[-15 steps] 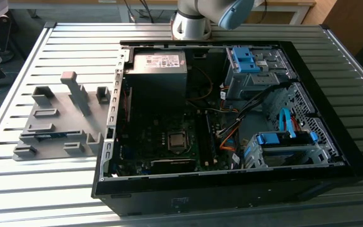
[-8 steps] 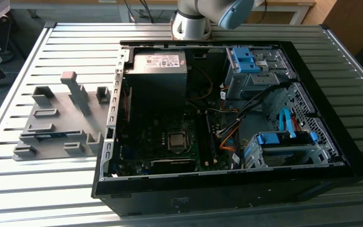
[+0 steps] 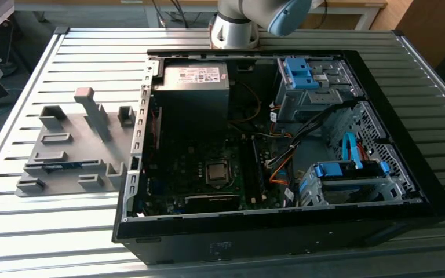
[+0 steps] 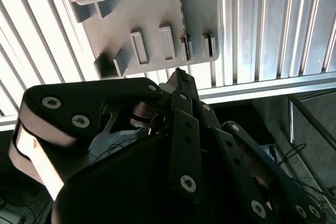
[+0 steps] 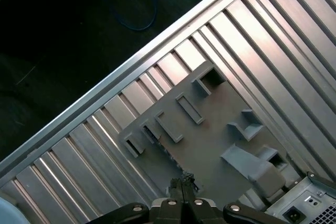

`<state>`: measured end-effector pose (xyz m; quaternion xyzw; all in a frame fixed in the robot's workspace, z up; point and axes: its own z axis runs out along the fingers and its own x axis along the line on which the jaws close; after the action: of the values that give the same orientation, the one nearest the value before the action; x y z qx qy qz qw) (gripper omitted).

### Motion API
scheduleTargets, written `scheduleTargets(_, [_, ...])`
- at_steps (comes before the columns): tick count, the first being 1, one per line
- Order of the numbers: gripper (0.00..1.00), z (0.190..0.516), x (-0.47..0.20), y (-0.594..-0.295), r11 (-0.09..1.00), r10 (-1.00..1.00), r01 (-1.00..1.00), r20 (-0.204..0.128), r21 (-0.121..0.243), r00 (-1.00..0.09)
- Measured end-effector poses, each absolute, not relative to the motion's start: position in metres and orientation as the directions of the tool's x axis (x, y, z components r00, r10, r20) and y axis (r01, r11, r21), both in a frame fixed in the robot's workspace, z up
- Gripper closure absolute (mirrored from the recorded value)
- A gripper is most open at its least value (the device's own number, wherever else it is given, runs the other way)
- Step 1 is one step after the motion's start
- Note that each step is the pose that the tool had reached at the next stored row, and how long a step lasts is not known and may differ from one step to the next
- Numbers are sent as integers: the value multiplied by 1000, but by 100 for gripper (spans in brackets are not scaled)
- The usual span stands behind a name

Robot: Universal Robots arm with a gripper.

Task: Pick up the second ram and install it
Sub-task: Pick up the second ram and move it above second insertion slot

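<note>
The second ram (image 3: 62,166) stands on edge in a slot of the grey holder block (image 3: 83,152), which lies on the slatted table (image 3: 53,231). The gripper (image 5: 181,183) hangs above the block, well apart from it, with its fingers pressed together and nothing between them. In the second wrist view the stick runs away from the fingertips, roughly in line with them.

The shut fingers seem the nearest risk. If they came down like this, they would strike the stick's thin top edge or the block rather than straddle the stick. The block appears only to rest on the slats, so a skewed or off-centre grip could tilt the stick in its slot. It might then bind there and drag the block along. The block's grey uprights (image 3: 91,110) stand near the slot and would crowd spread fingers.

Farther from the gripper is the open computer case (image 3: 284,231), whose near wall stands just beside the block. Deep inside it lies the motherboard (image 3: 199,185). A loose bundle of orange and black cables (image 3: 280,165) hangs just past the board and could snag a carried stick. Beyond the cables are the blue-tabbed drive cages (image 3: 338,171). I cannot tell whether any memory slot is already filled.
</note>
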<state>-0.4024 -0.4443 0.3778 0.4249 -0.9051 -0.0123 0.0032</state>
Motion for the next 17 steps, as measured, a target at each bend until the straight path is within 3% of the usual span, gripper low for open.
scheduleTargets(17, [89,374,-402,-444,559,-829,-829,-5,25,-560])
